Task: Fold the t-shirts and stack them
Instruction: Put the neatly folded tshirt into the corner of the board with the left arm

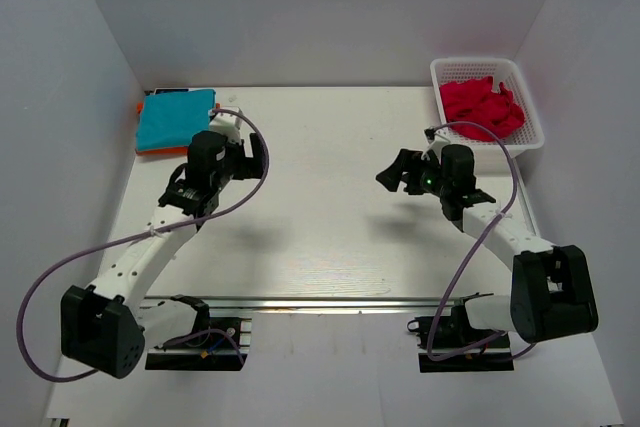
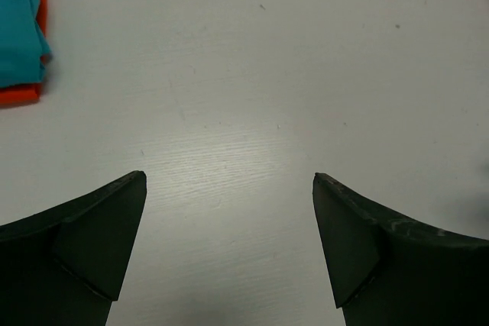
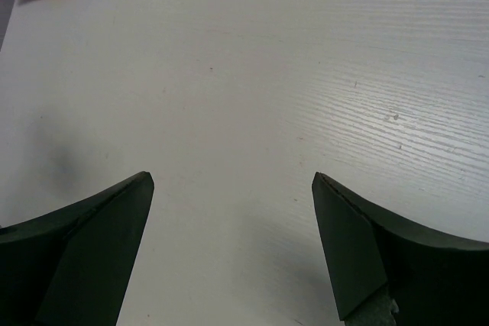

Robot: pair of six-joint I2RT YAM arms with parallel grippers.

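Crumpled red soft-fabric t-shirt (image 1: 482, 107) in white plastic basket (image 1: 480, 67): judged limp and light, so pinch a raised fold; your left pincer (image 2: 229, 175) and right pincer (image 3: 232, 176) hang spread, empty.

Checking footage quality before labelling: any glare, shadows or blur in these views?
Top external: even light, soft shadows on the table, sharp. Left wrist: bright sheen ahead of the left hand. Right wrist: faint grey shadow at left, ahead of the right hand.

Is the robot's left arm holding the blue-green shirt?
No, the left jaws stand open and empty, and the teal shirt lies apart on the table.
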